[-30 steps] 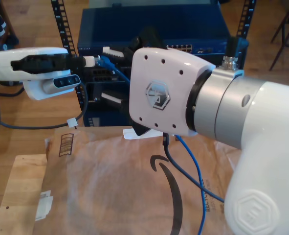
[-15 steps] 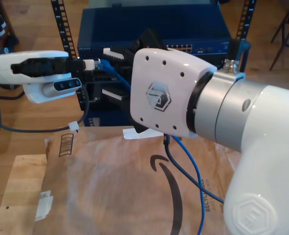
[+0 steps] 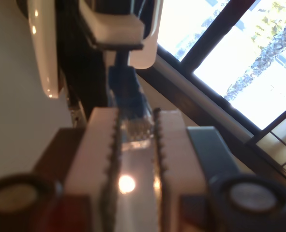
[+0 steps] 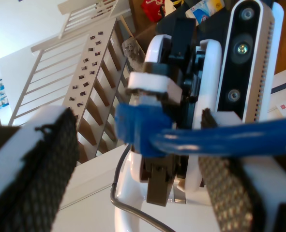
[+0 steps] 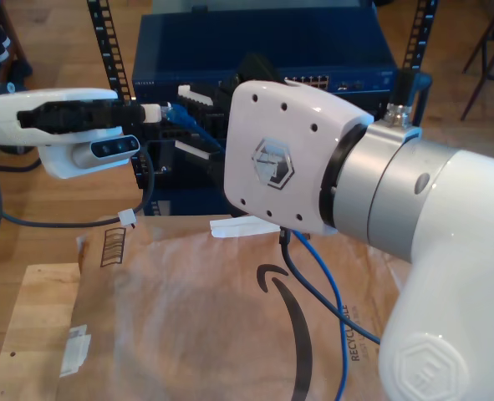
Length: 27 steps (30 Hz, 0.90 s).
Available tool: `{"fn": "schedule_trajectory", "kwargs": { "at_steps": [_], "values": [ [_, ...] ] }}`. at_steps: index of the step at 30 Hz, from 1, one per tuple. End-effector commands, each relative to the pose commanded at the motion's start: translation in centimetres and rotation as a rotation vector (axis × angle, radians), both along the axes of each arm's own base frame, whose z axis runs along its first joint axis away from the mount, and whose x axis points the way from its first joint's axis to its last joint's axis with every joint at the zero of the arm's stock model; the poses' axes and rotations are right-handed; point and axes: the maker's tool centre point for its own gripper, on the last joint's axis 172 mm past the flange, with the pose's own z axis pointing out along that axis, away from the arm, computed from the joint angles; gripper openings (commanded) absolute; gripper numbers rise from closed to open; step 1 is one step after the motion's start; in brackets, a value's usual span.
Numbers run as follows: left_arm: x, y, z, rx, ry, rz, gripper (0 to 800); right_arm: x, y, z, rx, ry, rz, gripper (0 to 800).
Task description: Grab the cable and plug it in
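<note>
Blue cable (image 4: pixel 220 140) plug clamped in my first gripper (image 3: pixel 135 140), second gripper (image 4: pixel 133 169) closing

One blue cable (image 5: pixel 326 280), two white arms (image 5: pixel 58 125), one brown paper sheet (image 5: pixel 196 326), one blue rack unit (image 5: pixel 263 42).

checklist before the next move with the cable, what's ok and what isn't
1. Plug held: ok. The cable ends in the plug, pinched in my first tool.
2. My second tool open: only partly, its fingers are closing.
3. Cable between my second tool's jaws: cannot tell; it crosses one finger.
4. Plug lined up with a port on the blue switch: cannot tell, an arm blocks it.
5. Slack free: ok, it trails loose over the brown paper.
</note>
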Motion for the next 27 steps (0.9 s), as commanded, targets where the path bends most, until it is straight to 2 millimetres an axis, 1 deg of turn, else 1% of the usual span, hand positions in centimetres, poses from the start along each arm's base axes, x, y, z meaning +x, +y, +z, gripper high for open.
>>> {"fn": "schedule_trajectory", "kwargs": {
  "at_steps": [4, 9, 14, 18, 27],
  "values": [
    [-0.02, -0.05, 0.0, 0.0, 0.0, -0.002, 1, 0.0, 0.0, 0.0, 0.0, 0.0, 0.0, 361],
    [-0.04, -0.11, 0.0, 0.0, -0.001, -0.003, 1, 0.02, -0.03, -0.07, 0.001, 0.001, -0.001, 303],
    [-0.04, -0.11, 0.0, 0.0, -0.001, -0.003, 1, 0.06, 0.02, -0.21, -0.002, 0.003, -0.001, 284],
    [-0.1, -0.16, 0.02, -0.001, -0.002, -0.006, 1, 0.11, 0.06, -0.37, -0.003, 0.006, -0.002, 249],
    [-0.3, -0.31, 0.1, -0.004, 0.0, -0.016, 1, 0.25, 0.21, -0.73, -0.007, 0.013, -0.003, 246]
  ]
}}
